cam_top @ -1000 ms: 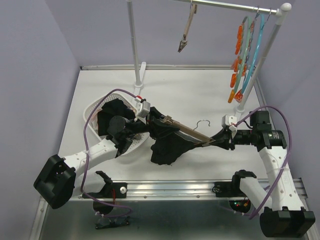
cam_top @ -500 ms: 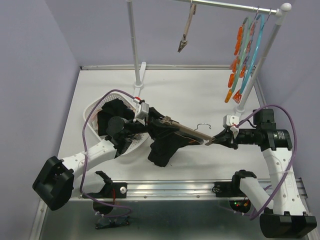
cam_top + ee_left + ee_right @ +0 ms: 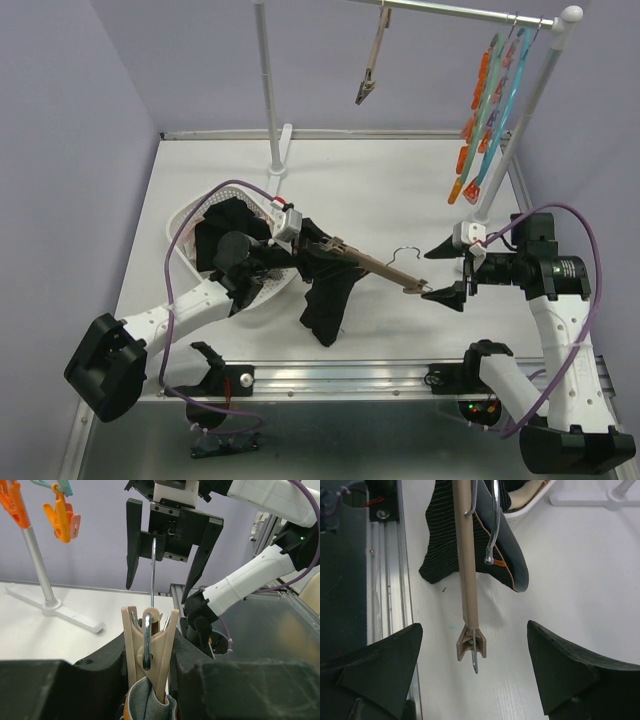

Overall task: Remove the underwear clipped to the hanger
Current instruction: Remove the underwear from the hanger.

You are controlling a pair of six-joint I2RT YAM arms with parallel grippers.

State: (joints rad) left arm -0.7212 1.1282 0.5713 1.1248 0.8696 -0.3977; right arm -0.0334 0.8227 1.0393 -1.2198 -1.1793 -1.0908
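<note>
Standing on white table point(image 3: 400, 190): rack point(image 3: 266, 90); walls point(image 3: 180, 60) lilac; underwear point(image 3: 325, 300) dangling from hanger point(image 3: 370, 262)

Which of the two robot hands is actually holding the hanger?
The left gripper, clamped on the clip at the hanger's underwear end. The right gripper's jaws stand wide open, clear of the bare end clip.

The white tabletop point(image 3: 400, 190) runs back to the lilac walls. On its left side sits a white basket point(image 3: 185, 212) piled with dark cloth. A rack foot point(image 3: 281, 158) stands at the back middle and a second rack foot point(image 3: 482, 215) by the right edge. A metal rail point(image 3: 340, 373) lines the near edge. Black underwear point(image 3: 325, 305), clipped to a wooden hanger point(image 3: 370, 263), droops towards the surface near that rail. I can't tell whether it rests there.
</note>
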